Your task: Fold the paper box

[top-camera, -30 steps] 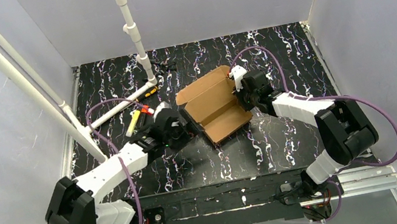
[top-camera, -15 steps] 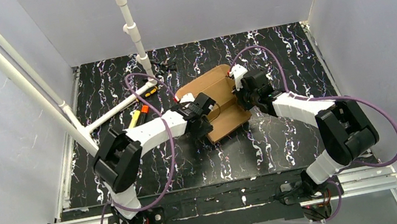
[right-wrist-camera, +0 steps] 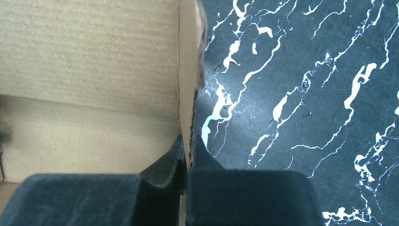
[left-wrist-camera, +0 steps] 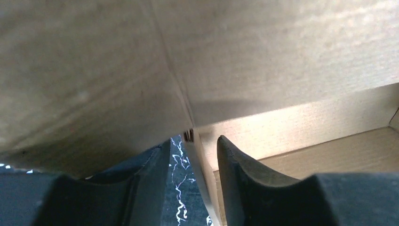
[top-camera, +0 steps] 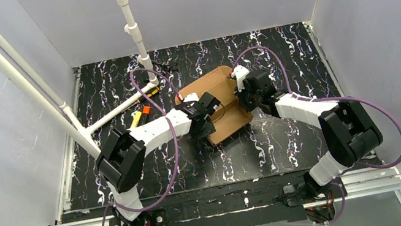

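Left end effector (left-wrist-camera: pixel 193 140) astride paper box (left-wrist-camera: pixel 282 70), cropped

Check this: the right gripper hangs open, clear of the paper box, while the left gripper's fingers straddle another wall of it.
Not right. The right gripper is shut on a wall of the paper box, as the right wrist view shows. The left gripper does straddle another wall of it.

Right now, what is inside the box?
Only bare cardboard shows inside the box. One finger of the left gripper sits inside, just past the wall. From above, that gripper covers the left corner, so whatever lies under it is unseen.
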Robot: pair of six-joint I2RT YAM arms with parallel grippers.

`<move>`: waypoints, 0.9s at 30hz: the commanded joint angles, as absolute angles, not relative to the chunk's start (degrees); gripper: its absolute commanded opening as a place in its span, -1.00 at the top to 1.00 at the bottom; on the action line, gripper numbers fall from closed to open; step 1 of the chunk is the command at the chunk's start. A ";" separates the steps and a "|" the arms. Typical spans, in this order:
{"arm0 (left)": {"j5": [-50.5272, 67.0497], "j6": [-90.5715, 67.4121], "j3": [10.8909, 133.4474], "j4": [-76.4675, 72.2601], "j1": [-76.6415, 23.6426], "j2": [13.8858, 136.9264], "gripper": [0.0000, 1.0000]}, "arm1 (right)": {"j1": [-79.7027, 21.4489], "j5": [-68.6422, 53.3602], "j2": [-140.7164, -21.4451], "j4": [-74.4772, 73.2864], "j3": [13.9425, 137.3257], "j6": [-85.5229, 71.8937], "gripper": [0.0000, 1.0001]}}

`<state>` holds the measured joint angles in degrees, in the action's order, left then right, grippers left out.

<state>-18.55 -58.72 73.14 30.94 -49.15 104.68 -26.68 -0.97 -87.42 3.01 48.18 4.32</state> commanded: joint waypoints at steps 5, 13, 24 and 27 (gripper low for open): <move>-18.43 -60.45 72.36 34.67 -51.98 97.96 0.09 | -26.63 -2.18 -86.56 5.01 48.52 4.06 0.97; -18.22 -61.11 73.18 34.63 -52.80 101.09 0.54 | -26.62 -2.04 -86.53 4.95 48.39 4.13 0.97; -20.40 -57.13 73.34 34.00 -52.91 100.89 1.00 | -26.55 -2.50 -87.20 4.83 48.65 3.82 0.97; -20.24 -52.83 74.39 34.61 -52.91 99.10 0.29 | -26.42 -2.02 -87.73 4.75 48.85 3.45 0.97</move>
<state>-19.03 -59.37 72.79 33.23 -52.16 102.52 -26.52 -1.67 -87.48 2.76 48.14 4.10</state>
